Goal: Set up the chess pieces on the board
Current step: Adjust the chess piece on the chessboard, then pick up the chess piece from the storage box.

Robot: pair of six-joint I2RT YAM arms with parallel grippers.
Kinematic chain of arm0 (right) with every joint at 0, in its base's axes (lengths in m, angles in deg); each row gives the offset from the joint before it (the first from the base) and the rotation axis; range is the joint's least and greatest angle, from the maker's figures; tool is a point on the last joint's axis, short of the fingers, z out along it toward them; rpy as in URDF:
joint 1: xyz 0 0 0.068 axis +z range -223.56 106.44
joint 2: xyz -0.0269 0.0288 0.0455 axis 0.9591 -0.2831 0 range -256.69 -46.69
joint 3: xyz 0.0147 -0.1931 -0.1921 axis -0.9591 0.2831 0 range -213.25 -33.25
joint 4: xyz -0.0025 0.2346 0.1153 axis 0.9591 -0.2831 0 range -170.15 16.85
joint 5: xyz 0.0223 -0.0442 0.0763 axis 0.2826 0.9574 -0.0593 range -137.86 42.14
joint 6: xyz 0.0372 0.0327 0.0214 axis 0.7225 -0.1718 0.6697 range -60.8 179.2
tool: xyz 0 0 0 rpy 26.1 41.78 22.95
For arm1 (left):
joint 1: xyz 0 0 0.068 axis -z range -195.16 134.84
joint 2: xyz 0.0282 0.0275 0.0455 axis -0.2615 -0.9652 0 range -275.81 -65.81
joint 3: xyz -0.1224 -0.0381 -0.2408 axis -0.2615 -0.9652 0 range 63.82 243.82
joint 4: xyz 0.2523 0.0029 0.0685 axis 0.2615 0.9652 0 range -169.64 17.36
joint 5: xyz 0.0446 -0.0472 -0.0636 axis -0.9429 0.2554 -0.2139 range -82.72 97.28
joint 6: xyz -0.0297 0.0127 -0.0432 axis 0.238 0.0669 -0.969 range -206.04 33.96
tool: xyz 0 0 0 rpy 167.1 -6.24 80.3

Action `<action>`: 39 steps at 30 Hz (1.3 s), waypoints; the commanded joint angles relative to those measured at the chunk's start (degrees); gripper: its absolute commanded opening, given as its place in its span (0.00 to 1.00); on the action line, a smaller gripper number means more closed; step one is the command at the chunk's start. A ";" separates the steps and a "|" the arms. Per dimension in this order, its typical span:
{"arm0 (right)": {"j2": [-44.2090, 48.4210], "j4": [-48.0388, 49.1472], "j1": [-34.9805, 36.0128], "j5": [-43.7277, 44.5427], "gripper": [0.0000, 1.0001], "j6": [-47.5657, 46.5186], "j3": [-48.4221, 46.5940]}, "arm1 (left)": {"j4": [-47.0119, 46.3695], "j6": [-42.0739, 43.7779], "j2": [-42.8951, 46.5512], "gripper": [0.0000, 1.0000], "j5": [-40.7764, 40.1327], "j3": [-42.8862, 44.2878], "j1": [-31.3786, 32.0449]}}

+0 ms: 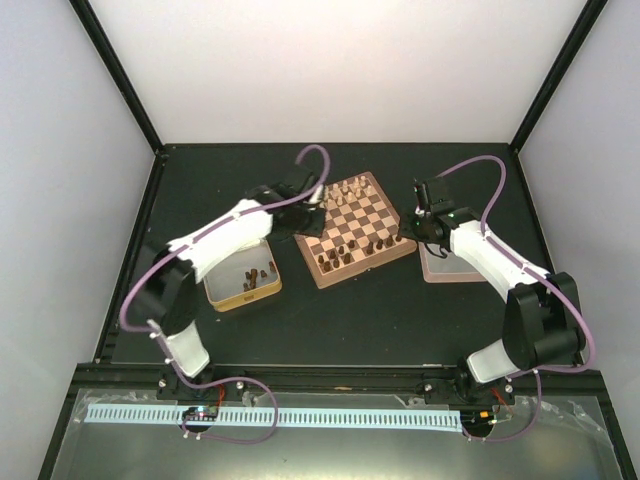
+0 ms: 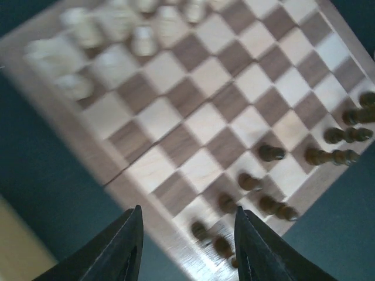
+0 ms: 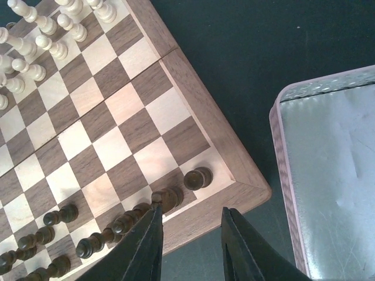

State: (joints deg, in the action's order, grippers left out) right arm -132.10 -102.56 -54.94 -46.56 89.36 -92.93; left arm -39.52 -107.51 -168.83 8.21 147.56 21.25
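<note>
Closest to the lens, the right gripper (image 3: 192,213) has its black fingers spread with nothing between them. It hangs over a corner of the board, one tip just beside a dark piece. The left gripper (image 2: 188,218) is likewise parted and bare above the opposite edge.

Beneath them lies the black matte table (image 1: 380,320). On it, turned at an angle, sits the square wooden chessboard (image 1: 352,225) of tan and brown checks. A shallow rectangular gold tin (image 1: 240,300) lies just left of it, and a pink-rimmed metal tin (image 3: 328,175) just right.

The small cream chessmen (image 3: 35,35) fill the far ranks. The tiny dark-brown chessmen (image 3: 198,177) crowd the two near ranks, though the rows look uneven and gapped, and a few more (image 1: 248,280) stand in the gold tin.

The job seems mostly done. What is left is to bring over those in the tin and fill the open squares.
</note>
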 commanded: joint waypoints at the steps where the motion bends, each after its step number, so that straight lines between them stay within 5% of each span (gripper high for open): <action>1: 1.14 0.67 -0.29 -1.94 0.29 0.13 -1.70 | -2.36 -8.95 10.88 0.46 -5.67 -10.93 -5.63; 7: 0.26 1.42 -0.16 -4.15 0.28 0.39 -2.92 | -3.22 -13.41 23.17 0.51 -5.93 -28.03 -14.55; 12: -1.42 1.53 0.26 -4.98 0.28 0.91 -4.07 | -2.74 -13.20 23.46 0.54 -8.59 -34.56 -18.45; 31: -1.74 0.46 0.54 -3.96 0.27 1.02 -4.00 | -4.76 -9.23 13.51 0.12 -4.59 -33.63 -20.76; 39: -0.04 0.88 0.49 -3.60 0.27 1.37 -3.63 | -2.60 -7.65 21.48 0.10 -4.56 -28.44 -20.52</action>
State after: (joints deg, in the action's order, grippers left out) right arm -133.87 -101.99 -54.57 -51.00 89.88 -96.14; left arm -42.45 -116.58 -152.94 2.55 113.81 0.92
